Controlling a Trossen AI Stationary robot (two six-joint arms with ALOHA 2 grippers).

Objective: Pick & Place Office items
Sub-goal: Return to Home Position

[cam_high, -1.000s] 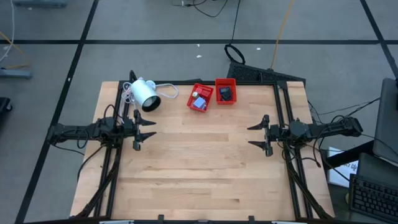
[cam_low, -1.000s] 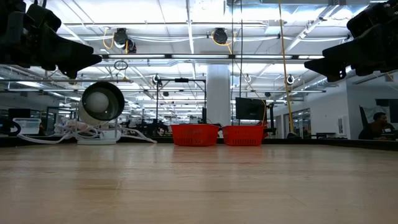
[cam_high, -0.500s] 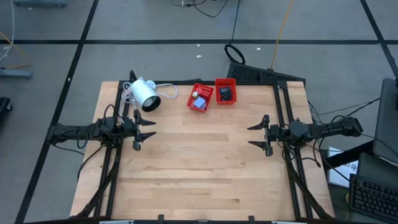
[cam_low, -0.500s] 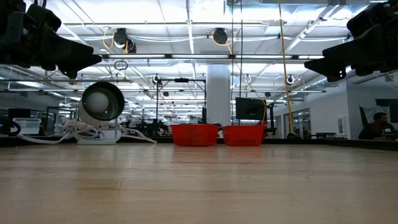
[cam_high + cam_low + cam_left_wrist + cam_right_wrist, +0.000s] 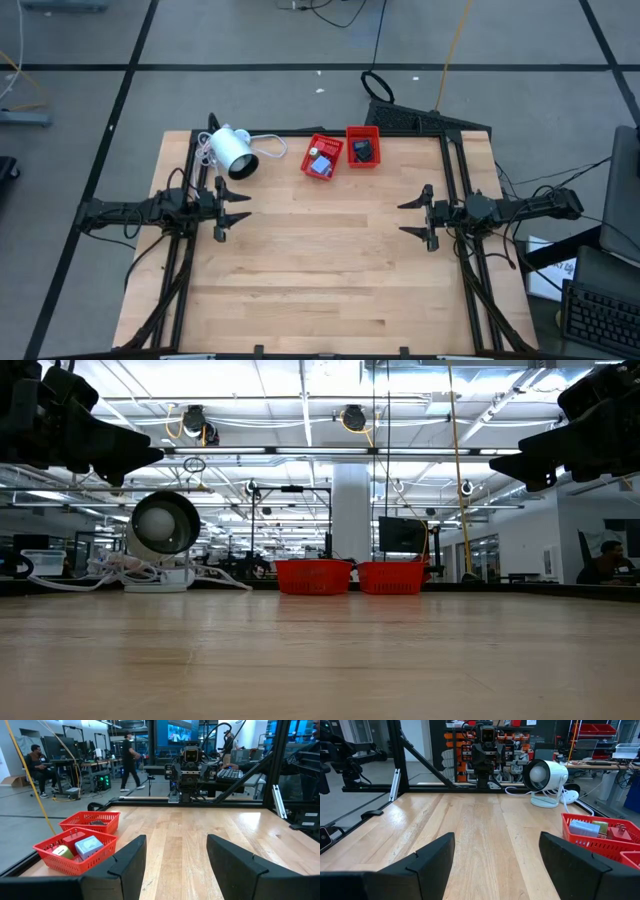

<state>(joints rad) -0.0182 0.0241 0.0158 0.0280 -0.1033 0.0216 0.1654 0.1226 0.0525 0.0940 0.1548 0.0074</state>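
Pale-blue, green and red office items (image 5: 82, 846) lay in the left red tray (image 5: 312, 577), black ones (image 5: 363, 150) in the right tray (image 5: 390, 578), both at the table's far edge near the white lamp (image 5: 232, 150). The left gripper (image 5: 241, 207) and right gripper (image 5: 407, 218) hung well apart, fingers spread, empty. Sorting looked finished; only settling at rest seemed left.

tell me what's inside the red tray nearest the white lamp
In the red tray: a pale blue block, a red block and a green piece. Anything lying beneath them is covered.
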